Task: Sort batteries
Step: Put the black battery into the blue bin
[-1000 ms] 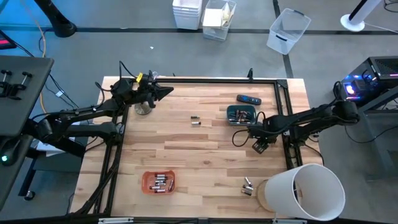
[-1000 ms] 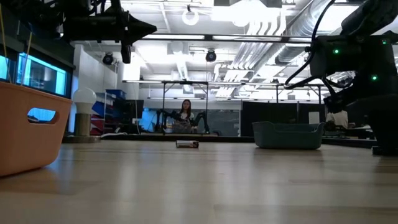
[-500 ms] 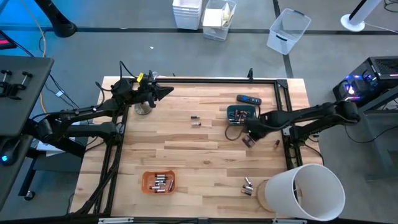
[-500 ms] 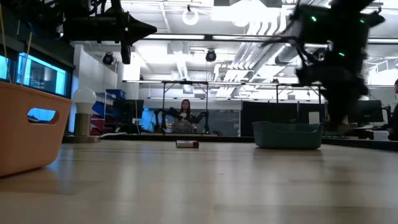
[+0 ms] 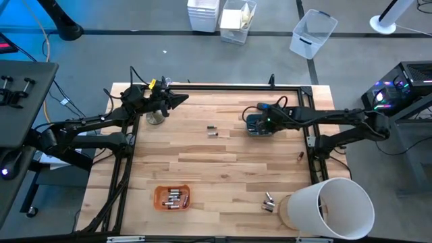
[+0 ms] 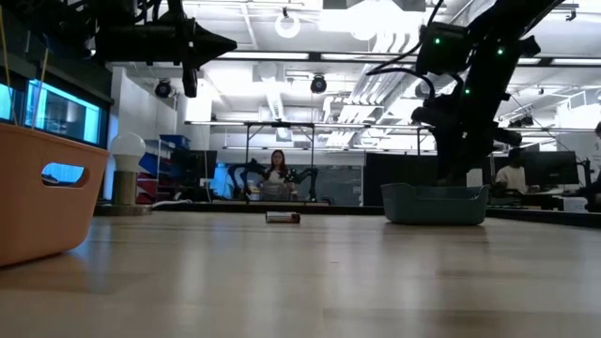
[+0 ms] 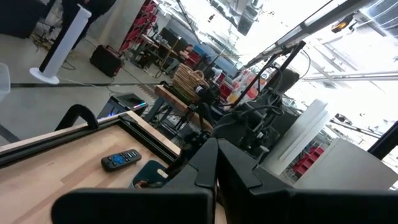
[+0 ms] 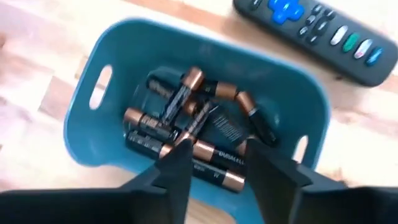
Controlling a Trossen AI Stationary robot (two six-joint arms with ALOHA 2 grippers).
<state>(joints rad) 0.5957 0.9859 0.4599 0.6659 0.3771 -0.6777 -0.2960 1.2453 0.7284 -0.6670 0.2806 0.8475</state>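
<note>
Pale wooden planks are making up the table [image 5: 202, 162] we are working at, with a grey floor and white bins lying beyond its far edge and a big white tub [image 5: 336, 208] standing at the near right corner; our right gripper [image 5: 259, 124] is hanging directly above the blue bin [image 5: 250, 121] at the far right of the table, and in the right wrist view its two dark fingers [image 8: 176, 163] are standing apart with nothing between them, framing the batteries [image 8: 193, 138] that are lying heaped in that bin, dark cells with copper ends crossing one another; just beside the bin, on its far side, a dark remote [image 5: 270, 108] is lying flat on the wood; more batteries are resting in the orange bin [image 5: 172, 197] near the front edge, a loose pair [image 5: 212, 131] is lying around the middle of the table, another loose few [image 5: 268, 202] are lying beside the white tub, and one small cell [image 5: 300, 156] is lying near the right rail; our left gripper [image 5: 177, 99] is waiting raised at the far left corner, its fingers pressed together on nothing; in the low view a person [image 6: 277, 167] is sitting far back in the room behind the table.
</note>
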